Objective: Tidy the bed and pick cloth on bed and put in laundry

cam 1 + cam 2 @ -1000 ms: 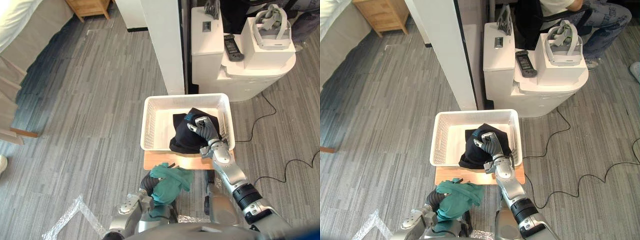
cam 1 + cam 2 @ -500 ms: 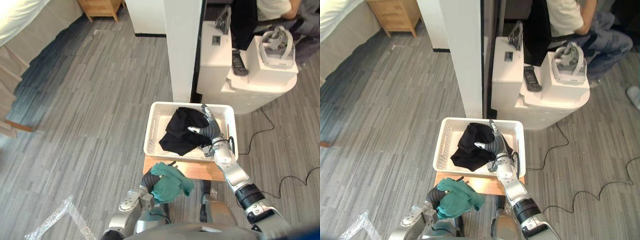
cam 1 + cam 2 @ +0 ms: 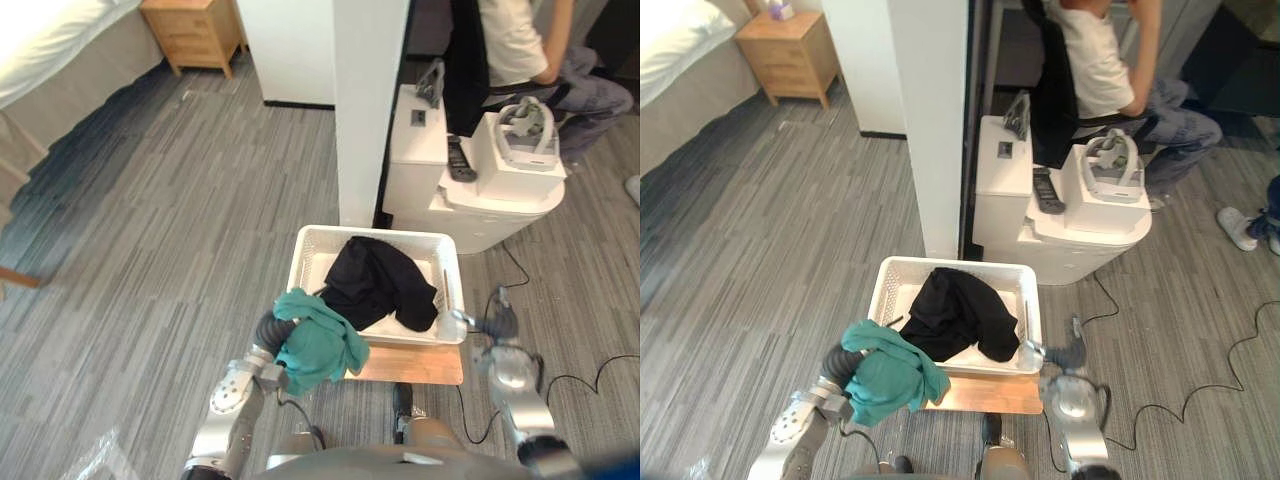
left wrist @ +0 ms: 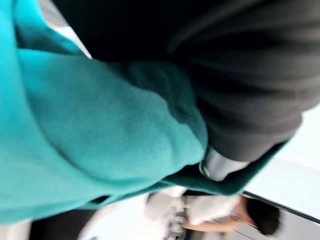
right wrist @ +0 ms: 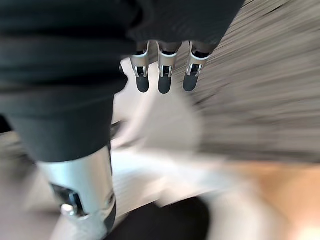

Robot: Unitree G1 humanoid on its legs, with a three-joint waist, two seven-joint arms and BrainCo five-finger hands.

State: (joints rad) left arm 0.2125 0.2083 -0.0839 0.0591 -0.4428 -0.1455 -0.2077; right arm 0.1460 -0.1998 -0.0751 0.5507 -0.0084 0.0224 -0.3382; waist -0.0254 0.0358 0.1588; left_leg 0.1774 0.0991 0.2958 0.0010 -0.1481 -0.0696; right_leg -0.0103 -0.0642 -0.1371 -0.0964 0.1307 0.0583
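A white laundry basket (image 3: 304, 266) stands on a wooden surface above the grey floor right before me. A black cloth (image 3: 378, 283) lies spread inside it, one fold draped to the right. My left hand (image 4: 218, 165) is shut on a bunched teal cloth (image 3: 314, 342), held up at the basket's front left corner; the cloth covers most of the hand. My right hand (image 3: 494, 325) hovers just outside the basket's front right corner, its fingers (image 5: 162, 76) straight and holding nothing.
A white pillar (image 3: 371, 100) rises behind the basket. Right of it stands a white cabinet (image 3: 487, 190) with a headset (image 3: 528, 121) on top, and a person (image 3: 522, 48) sits behind it. A wooden nightstand (image 3: 197, 30) and a bed (image 3: 45, 55) lie far left.
My right hand has let go of the black cloth and drawn back out of the basket to its right. The teal cloth in my left hand has risen towards the basket. The camera has shifted.
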